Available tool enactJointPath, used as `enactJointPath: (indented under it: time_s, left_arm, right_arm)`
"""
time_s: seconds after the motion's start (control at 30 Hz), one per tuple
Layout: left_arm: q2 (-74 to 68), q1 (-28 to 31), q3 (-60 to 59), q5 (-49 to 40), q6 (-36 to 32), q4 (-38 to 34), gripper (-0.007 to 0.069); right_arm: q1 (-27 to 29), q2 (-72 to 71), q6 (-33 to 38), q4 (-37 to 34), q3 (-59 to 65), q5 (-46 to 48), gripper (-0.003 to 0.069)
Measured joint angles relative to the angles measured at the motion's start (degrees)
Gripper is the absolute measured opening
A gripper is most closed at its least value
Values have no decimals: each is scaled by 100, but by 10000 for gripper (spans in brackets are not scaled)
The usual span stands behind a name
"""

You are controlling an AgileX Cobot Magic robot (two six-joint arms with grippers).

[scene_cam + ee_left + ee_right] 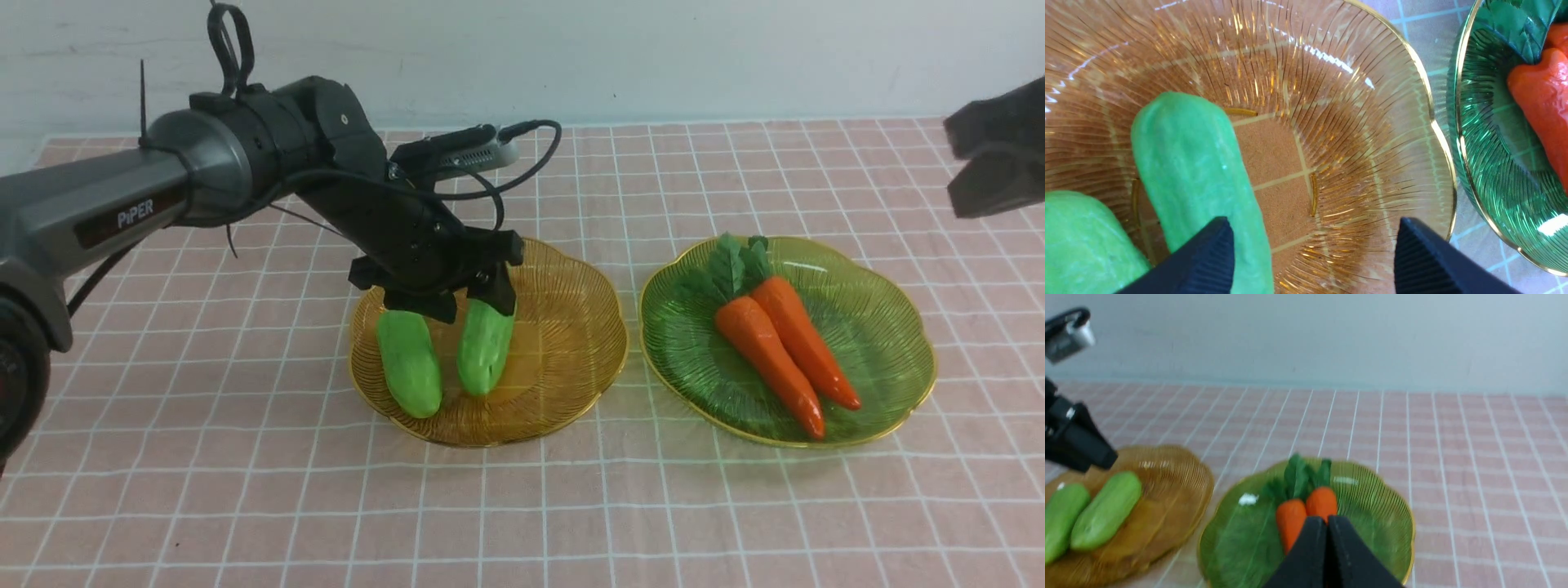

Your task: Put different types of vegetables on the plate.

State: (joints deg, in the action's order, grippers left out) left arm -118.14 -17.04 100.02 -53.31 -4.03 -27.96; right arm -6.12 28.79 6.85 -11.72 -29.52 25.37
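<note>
Left hand [1314,245] hung over the amber plate [563,351], matte black jaws spread wide, with no grip on anything. One fingertip overlapped a cucumber in the wrist view; couldn't tell for sure whether it touched. Right hand [1326,526] was shut, fingertips together, nothing held, up at the right side, blurry in the front view.

Both green toys were in the amber plate: left cucumber [408,363] and right cucumber [487,347]. Stubby, blunt round ends, matte skin with soft lumps, lying side by side with a narrow gap at their near ends. Plate was translucent, fine radial ribs, scalloped gold rim, bench grid showing through the base.

Green plate [890,351] sat just to the right, same ribbed, see-through build and wavy gold edge. It held the left carrot [763,355] and right carrot [804,339]: glossy orange tapers, laid slantwise against each other, tips toward the near side, dark leafy tops at the far end. Both plates stood on the bench [245,490], dusty pink with pale grid lines.
</note>
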Motion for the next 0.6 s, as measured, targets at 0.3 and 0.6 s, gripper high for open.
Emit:
enactJointPath:
  time_s: [0.3, 0.6]
  left_arm:
    - [0, 0, 5, -6, 5, 0, 479]
    - [0, 0, 138, -49, 5, 44, 268]
  right_arm:
    - [0, -278, 117, -55, 807, -1844, -17]
    - [0, -278, 117, -75, 878, -1483, -17]
